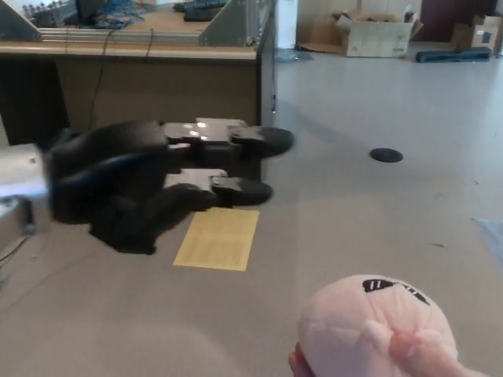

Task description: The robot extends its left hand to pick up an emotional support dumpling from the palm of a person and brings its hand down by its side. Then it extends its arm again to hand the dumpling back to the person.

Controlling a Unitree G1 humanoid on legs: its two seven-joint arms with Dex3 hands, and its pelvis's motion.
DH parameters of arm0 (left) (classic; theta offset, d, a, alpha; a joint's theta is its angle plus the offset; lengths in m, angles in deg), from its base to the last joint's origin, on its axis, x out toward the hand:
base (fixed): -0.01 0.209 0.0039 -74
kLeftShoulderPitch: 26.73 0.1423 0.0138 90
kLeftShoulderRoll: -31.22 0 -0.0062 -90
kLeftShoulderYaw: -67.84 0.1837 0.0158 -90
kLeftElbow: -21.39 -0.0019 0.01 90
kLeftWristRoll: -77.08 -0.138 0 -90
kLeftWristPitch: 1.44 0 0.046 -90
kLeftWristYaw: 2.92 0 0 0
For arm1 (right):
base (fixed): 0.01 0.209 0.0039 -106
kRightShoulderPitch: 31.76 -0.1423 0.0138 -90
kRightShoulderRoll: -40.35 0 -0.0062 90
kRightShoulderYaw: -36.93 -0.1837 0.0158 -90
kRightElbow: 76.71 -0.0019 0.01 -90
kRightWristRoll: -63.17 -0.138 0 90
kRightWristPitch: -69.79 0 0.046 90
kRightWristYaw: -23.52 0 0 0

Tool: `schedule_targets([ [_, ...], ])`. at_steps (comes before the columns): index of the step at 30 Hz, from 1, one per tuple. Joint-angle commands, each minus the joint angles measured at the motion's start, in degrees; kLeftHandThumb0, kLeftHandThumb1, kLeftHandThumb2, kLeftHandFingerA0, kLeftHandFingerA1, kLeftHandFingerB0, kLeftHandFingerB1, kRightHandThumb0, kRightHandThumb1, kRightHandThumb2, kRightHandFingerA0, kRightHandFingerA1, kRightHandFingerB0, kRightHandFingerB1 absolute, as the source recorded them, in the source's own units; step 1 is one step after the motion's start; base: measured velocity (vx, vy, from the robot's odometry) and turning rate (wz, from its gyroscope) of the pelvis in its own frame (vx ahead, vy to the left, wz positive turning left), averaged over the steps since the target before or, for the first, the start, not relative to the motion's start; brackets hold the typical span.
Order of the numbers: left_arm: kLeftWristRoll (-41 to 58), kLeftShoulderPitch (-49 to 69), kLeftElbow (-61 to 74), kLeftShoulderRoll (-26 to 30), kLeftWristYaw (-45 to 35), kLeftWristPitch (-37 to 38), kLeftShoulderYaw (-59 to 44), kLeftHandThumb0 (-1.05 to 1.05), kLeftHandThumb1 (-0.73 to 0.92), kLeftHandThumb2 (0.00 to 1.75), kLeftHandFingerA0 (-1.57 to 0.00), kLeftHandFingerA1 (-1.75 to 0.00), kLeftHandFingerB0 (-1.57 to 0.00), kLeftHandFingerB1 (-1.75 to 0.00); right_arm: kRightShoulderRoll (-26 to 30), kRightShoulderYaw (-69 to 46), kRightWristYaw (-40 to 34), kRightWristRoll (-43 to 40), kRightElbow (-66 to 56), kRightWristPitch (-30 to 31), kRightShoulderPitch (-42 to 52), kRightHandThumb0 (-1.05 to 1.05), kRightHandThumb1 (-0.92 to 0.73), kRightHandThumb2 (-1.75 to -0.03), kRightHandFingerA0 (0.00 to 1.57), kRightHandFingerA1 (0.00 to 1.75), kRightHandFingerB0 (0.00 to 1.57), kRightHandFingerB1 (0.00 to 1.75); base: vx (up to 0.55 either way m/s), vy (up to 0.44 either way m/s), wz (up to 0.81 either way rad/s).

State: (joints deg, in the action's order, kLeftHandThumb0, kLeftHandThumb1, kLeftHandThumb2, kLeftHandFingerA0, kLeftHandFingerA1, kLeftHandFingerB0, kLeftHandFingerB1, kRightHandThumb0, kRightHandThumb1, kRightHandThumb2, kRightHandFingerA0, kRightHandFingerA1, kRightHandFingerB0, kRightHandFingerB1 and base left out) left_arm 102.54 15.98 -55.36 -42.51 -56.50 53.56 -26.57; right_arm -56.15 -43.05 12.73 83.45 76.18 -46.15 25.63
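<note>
A pink plush dumpling (377,330) with black stitched eyes sits at the bottom right, held from below by a person's fingers (420,349). My left hand (149,181) is at the left of the head view, well apart from the dumpling, up and to its left. Its black fingers (244,141) stretch out to the right, spread and holding nothing. The silver forearm (16,184) shows only at the left edge. My right hand does not show.
A wooden desk (157,71) with metal frames stands behind my hand at the upper left. A yellow sheet (220,239) lies on the floor. Farther back are a round black floor cover (386,155) and cardboard boxes (369,35).
</note>
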Motion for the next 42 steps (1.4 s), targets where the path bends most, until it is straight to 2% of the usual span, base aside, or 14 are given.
schedule_targets([
  [1, 4.2, 11.1, -1.5, -0.8, 3.1, 4.6, -12.4, -0.89, 0.53, 0.91, -0.02, -0.16, 0.00, 0.00, 1.0, -0.6, -1.1, -0.5, 0.4, 0.2, 1.6, -0.29, -0.57, -0.58, 0.85, 0.55, 0.75, 0.46, 0.00, 0.000, 0.00],
  [4, 3.5, 16.7, -0.8, -1.3, 4.3, 5.3, -15.7, -0.79, 0.45, 0.84, -0.01, -0.14, 0.00, 0.00, 0.8, -0.6, -1.2, -0.5, 0.2, 0.8, 2.7, -0.29, -0.57, -0.58, 0.85, 0.58, 0.75, 0.46, 0.00, 0.000, 0.00],
  [5, 3.0, 25.9, -0.7, -4.2, 5.1, 8.8, -19.8, -0.72, 0.33, 0.70, 0.00, -0.18, 0.00, 0.00, 0.9, -0.2, -2.1, 0.0, -0.3, 0.2, 4.4, -0.29, -0.57, -0.58, 0.84, 0.57, 0.76, 0.46, 0.00, 0.000, 0.00],
  [10, 2.6, 34.6, -2.2, -7.0, 4.7, 12.9, -22.7, -0.65, 0.39, 0.76, 0.00, -0.18, 0.00, -0.04, 0.9, -0.3, -2.3, -0.1, -1.0, 0.0, 6.0, -0.28, -0.57, -0.58, 0.84, 0.56, 0.76, 0.47, 0.00, 0.000, 0.00],
  [12, -2.6, 44.4, -8.5, -10.2, 7.7, 20.5, -25.1, -0.60, 0.38, 0.74, 0.00, -0.23, 0.00, -0.05, 0.8, -0.2, -2.7, -0.1, -1.1, -0.6, 7.8, -0.28, -0.57, -0.58, 0.85, 0.57, 0.76, 0.47, 0.00, 0.000, 0.00],
  [18, -10.2, 51.3, -19.5, -13.2, 12.4, 34.6, -23.0, -0.61, 0.38, 0.72, -0.02, -0.28, 0.00, -0.02, 0.8, -0.7, -3.5, -0.5, -0.7, -1.3, 9.7, -0.27, -0.56, -0.58, 0.84, 0.52, 0.76, 0.48, 0.00, 0.000, 0.00],
  [22, -10.3, 51.7, -20.7, -13.1, 12.7, 36.3, -22.3, -0.61, 0.38, 0.72, -0.02, -0.28, 0.00, -0.02, 0.8, -0.8, -3.7, -0.6, -0.7, -1.4, 10.3, -0.27, -0.56, -0.58, 0.84, 0.52, 0.76, 0.48, 0.00, 0.000, 0.00],
  [26, -13.5, 53.6, -29.1, -14.5, 18.3, 41.3, -21.8, -0.53, 0.35, 0.72, -0.02, -0.28, -0.02, -0.16, 0.8, -0.8, -3.9, -0.6, -0.4, -1.6, 11.2, -0.29, -0.58, -0.58, 0.83, 0.51, 0.75, 0.47, 0.00, 0.000, 0.00],
  [27, -15.2, 53.5, -32.7, -14.7, 20.8, 43.2, -21.2, -0.47, 0.45, 0.56, -0.05, -0.27, -0.01, -0.22, 0.8, -0.9, -4.1, -0.6, 0.0, -1.8, 11.2, -0.28, -0.57, -0.58, 0.84, 0.52, 0.75, 0.47, 0.00, 0.000, 0.00],
  [30, -15.8, 53.5, -36.9, -14.8, 23.1, 44.0, -20.8, -0.41, 0.44, 0.53, -0.10, -0.30, -0.06, -0.25, 0.8, -1.2, -4.2, -0.9, -0.2, -1.6, 12.0, -0.28, -0.57, -0.58, 0.85, 0.54, 0.75, 0.47, 0.00, 0.000, 0.00],
  [34, -15.4, 53.4, -38.7, -14.8, 23.2, 45.4, -20.8, -0.41, 0.44, 0.53, -0.10, -0.30, -0.06, -0.25, 0.7, -1.3, -4.5, -1.0, -0.5, -1.9, 12.7, -0.28, -0.57, -0.58, 0.85, 0.54, 0.75, 0.47, 0.00, 0.000, 0.00],
  [36, -19.9, 52.7, -39.8, -15.0, 29.0, 49.8, -19.5, -0.46, 0.40, 0.62, -0.20, -0.40, -0.13, -0.33, 1.0, -1.6, -5.0, -1.1, -0.2, -2.3, 13.0, -0.28, -0.57, -0.58, 0.84, 0.52, 0.74, 0.47, 0.00, 0.000, 0.00],
  [37, -20.2, 52.3, -40.8, -14.9, 29.6, 50.8, -19.4, -0.22, 0.32, 0.86, -0.10, -0.51, -0.07, -0.50, 0.8, -1.9, -4.7, -1.5, -0.2, -2.1, 13.0, -0.29, -0.58, -0.58, 0.82, 0.52, 0.74, 0.47, 0.00, 0.000, 0.00],
  [42, -20.6, 51.9, -43.1, -14.7, 30.6, 53.7, -18.6, -0.26, 0.31, 0.86, -0.08, -0.51, -0.05, -0.49, 0.7, -2.5, -4.7, -1.9, -0.3, -2.3, 12.9, -0.27, -0.57, -0.58, 0.82, 0.50, 0.74, 0.47, 0.00, 0.000, 0.00],
])
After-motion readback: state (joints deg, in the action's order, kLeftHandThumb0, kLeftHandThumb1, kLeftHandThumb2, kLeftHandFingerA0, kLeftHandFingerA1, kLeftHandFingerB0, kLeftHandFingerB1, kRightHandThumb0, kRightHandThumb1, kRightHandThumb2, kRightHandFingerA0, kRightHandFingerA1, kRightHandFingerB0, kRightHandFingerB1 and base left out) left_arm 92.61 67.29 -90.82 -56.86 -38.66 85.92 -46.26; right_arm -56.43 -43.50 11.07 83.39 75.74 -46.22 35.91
